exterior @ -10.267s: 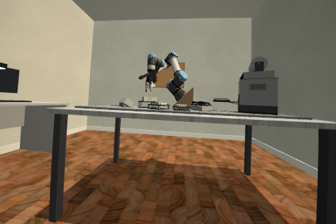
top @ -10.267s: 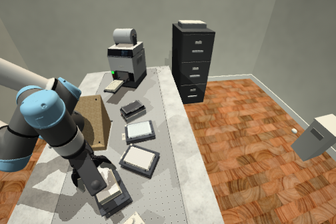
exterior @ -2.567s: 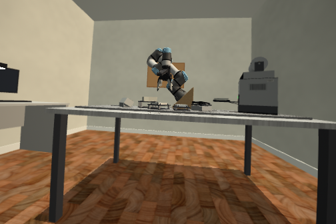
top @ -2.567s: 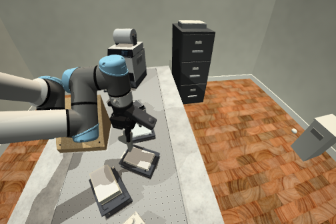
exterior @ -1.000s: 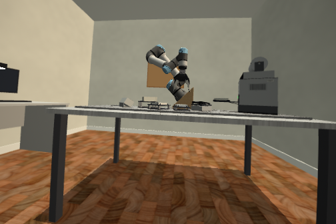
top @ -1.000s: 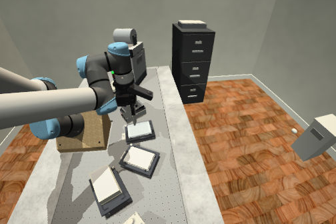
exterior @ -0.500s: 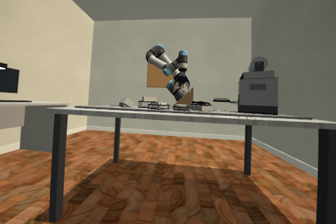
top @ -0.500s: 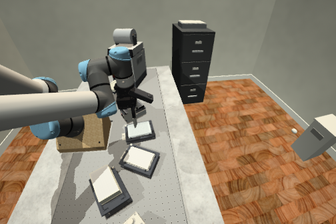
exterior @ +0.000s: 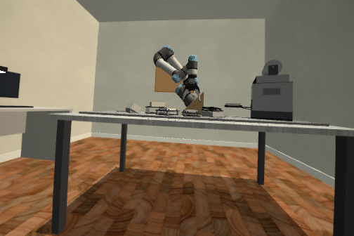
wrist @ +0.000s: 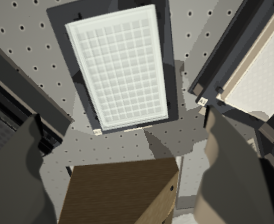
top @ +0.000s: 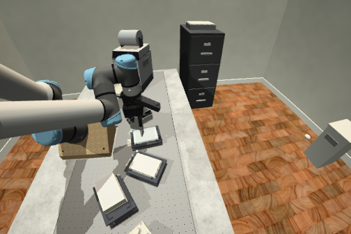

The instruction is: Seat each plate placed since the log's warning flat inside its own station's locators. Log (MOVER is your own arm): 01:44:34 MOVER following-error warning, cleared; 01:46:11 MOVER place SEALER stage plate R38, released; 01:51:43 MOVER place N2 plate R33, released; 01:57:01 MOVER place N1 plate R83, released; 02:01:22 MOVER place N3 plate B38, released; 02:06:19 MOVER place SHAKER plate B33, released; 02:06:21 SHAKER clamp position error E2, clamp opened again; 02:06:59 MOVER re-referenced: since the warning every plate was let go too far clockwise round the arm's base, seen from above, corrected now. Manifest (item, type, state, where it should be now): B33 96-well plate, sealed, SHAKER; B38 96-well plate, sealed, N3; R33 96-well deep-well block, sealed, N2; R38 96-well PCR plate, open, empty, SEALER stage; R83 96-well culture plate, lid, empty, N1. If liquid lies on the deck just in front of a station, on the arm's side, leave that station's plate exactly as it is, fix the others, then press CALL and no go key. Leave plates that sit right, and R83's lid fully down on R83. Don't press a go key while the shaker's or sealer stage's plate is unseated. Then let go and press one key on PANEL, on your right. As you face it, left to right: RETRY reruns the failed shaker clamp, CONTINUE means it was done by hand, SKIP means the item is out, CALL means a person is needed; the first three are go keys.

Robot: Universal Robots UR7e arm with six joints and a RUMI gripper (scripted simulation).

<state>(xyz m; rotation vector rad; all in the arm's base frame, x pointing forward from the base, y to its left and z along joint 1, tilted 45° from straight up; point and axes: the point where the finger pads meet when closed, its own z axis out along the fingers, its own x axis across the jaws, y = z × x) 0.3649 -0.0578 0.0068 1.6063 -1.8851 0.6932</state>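
My gripper (top: 141,130) is open and empty. It hangs a little above a white gridded plate (top: 146,135) that lies on a dark nest near the sealer (top: 137,61). In the wrist view this plate (wrist: 119,66) fills the top middle and reaches the nest's lower rim. My two fingers stand wide apart below it, touching nothing. A cream plate (top: 145,164) lies on the following nest, turned askew, and it also shows at the wrist view's upper right (wrist: 258,65). A taller cream block (top: 111,193) sits on a third nest nearer the camera.
The arm's brown pedestal (top: 88,139) stands left of the nests and shows in the wrist view (wrist: 120,192). The sealer's dark stage (wrist: 8,115) lies at the left edge. A black filing cabinet (top: 202,65) stands behind the table. A pale item (top: 141,229) is cut off at the bottom.
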